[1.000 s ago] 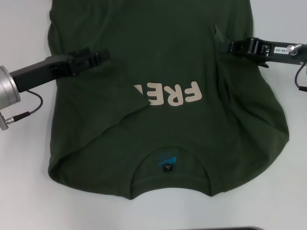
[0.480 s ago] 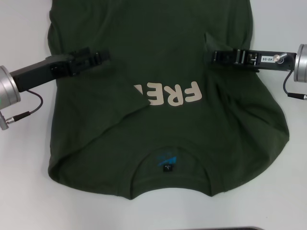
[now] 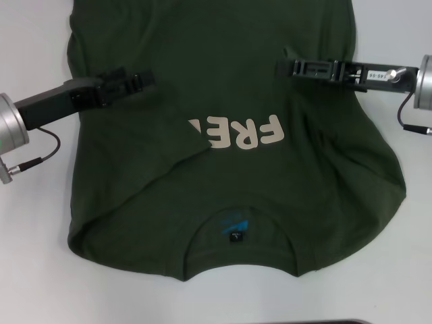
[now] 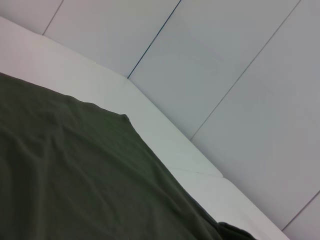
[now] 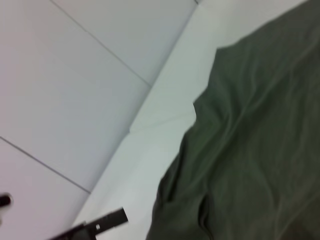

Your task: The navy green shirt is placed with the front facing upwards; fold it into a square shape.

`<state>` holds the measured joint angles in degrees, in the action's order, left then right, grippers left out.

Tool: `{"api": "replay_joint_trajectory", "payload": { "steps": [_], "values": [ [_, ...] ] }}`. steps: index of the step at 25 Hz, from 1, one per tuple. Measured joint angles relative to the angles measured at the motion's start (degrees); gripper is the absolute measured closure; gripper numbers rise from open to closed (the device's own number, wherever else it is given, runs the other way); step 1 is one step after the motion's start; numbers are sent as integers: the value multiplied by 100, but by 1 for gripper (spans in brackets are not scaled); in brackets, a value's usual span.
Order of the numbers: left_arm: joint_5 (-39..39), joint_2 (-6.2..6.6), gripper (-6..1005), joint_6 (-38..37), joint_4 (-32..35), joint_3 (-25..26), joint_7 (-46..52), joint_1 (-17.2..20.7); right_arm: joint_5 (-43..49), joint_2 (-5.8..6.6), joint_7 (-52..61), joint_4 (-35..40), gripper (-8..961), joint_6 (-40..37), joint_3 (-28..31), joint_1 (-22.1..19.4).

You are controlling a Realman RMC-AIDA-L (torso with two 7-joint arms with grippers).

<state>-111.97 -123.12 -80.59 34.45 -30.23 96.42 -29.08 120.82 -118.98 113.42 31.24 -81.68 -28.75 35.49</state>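
The navy green shirt (image 3: 223,101) lies spread on the white table, collar toward me, with its blue-and-black neck label (image 3: 234,229) showing. Its left side is folded inward and covers part of the cream chest print (image 3: 246,133). My left gripper (image 3: 145,79) rests over that folded side, above and left of the print. My right gripper (image 3: 282,66) reaches in from the right, opening at a raised flap of the shirt's right side. The wrist views show the green cloth (image 4: 75,175) (image 5: 250,150) on the table and the panelled wall.
White table (image 3: 40,270) surrounds the shirt on the left, right and near sides. Cables hang from both wrists. A light panelled wall (image 4: 225,75) rises behind the table's far edge. A dark strip (image 3: 331,322) sits at the near edge.
My right gripper has moved left across the shirt, drawing the right side's flap inward with it. The left arm has stayed put.
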Motion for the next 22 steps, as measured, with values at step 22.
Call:
{"api": "replay_joint_trajectory", "payload": {
  "steps": [22],
  "values": [
    [1, -15, 125, -1, 0, 0, 3, 7, -432, 334, 28, 146, 165, -22, 38, -636]
  ]
}}
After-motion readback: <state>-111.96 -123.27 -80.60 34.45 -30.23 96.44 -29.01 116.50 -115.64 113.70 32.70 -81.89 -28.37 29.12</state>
